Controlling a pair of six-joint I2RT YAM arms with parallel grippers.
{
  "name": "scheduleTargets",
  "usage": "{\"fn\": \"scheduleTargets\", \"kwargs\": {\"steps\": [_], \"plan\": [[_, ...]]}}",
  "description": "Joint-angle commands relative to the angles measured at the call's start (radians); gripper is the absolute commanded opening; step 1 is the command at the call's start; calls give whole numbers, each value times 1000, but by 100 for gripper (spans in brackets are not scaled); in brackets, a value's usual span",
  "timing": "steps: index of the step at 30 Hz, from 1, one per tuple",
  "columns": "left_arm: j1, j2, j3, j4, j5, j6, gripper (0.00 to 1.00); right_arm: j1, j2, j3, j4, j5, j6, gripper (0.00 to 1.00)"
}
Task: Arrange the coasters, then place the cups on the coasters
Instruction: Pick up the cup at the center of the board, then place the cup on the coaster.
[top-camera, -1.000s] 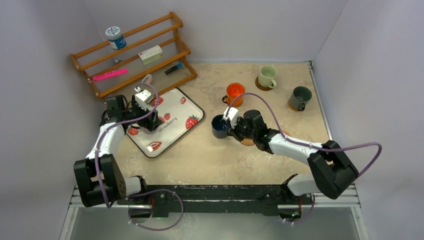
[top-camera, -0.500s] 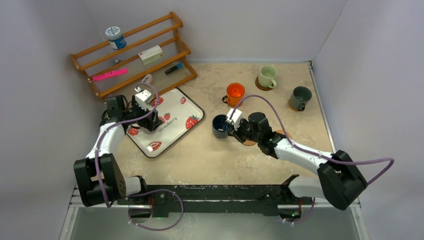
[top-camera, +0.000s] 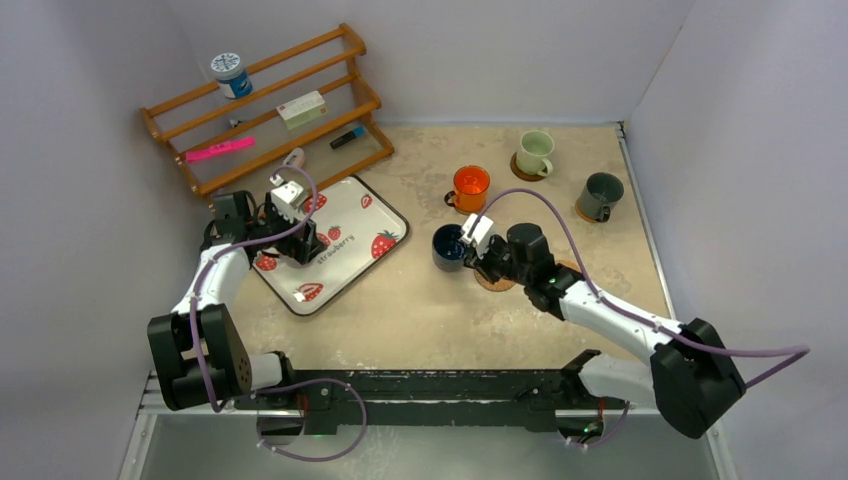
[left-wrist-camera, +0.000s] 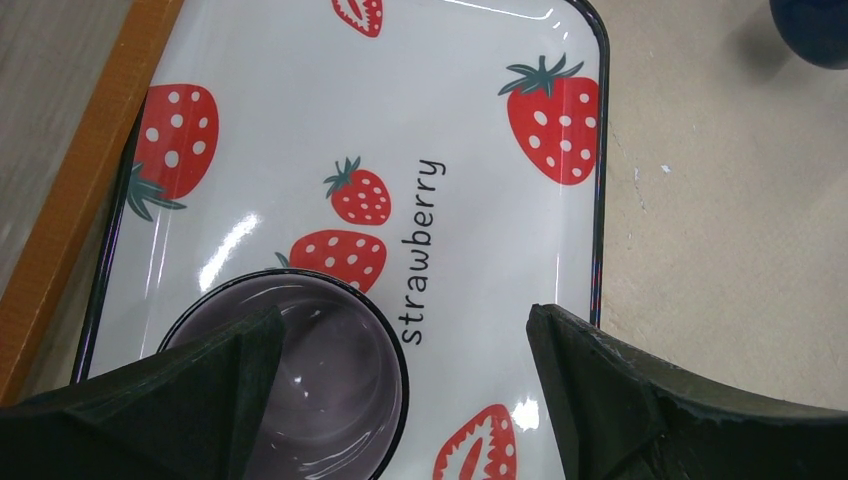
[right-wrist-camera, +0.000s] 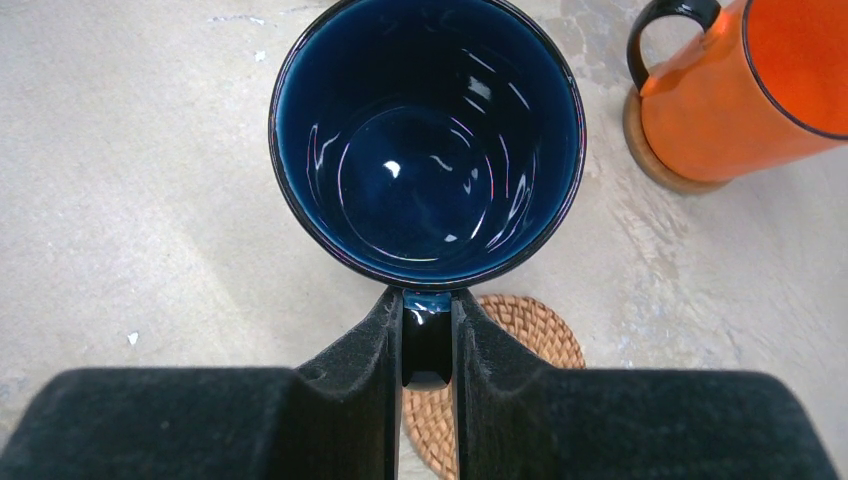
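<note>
My right gripper (right-wrist-camera: 427, 320) is shut on the handle of the dark blue cup (right-wrist-camera: 428, 140), which is upright just left of the woven wicker coaster (right-wrist-camera: 520, 340). From above, that cup (top-camera: 447, 246) appears beside the coaster (top-camera: 493, 281), partly under my right wrist. The orange cup (top-camera: 470, 185), pale green cup (top-camera: 535, 152) and dark grey-green cup (top-camera: 602, 195) each stand on a brown coaster. My left gripper (left-wrist-camera: 402, 320) hangs open over the translucent purple-grey cup (left-wrist-camera: 320, 390), one finger above its mouth. That cup stands on the strawberry tray (left-wrist-camera: 480, 120).
A wooden rack (top-camera: 270, 105) at the back left holds a blue-and-white jar (top-camera: 231, 74), a white box and small items. The tray (top-camera: 375, 215) lies in front of it. Walls close the table at the back and right.
My right arm has risen a little with the dark blue cup. The left arm has not moved.
</note>
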Motion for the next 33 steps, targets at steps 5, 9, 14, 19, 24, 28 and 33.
{"fn": "scheduleTargets", "kwargs": {"steps": [5, 9, 14, 19, 24, 28, 33], "plan": [[3, 9, 22, 7, 38, 20, 100, -45, -105, 75, -53, 21, -43, 0], [3, 6, 22, 4, 41, 19, 100, -79, -156, 76, -108, 17, -54, 0], [3, 12, 22, 2, 49, 20, 100, -127, -207, 67, -154, 21, -80, 0], [3, 21, 28, -6, 59, 20, 100, -201, -234, 67, -184, 5, -86, 0], [3, 20, 29, -7, 66, 20, 100, -276, -247, 58, -176, 21, -79, 0], [3, 21, 29, -12, 79, 20, 100, -334, -254, 44, -157, 15, -66, 0], [3, 18, 34, -20, 92, 24, 100, -384, -267, 38, -140, 35, -40, 0]]}}
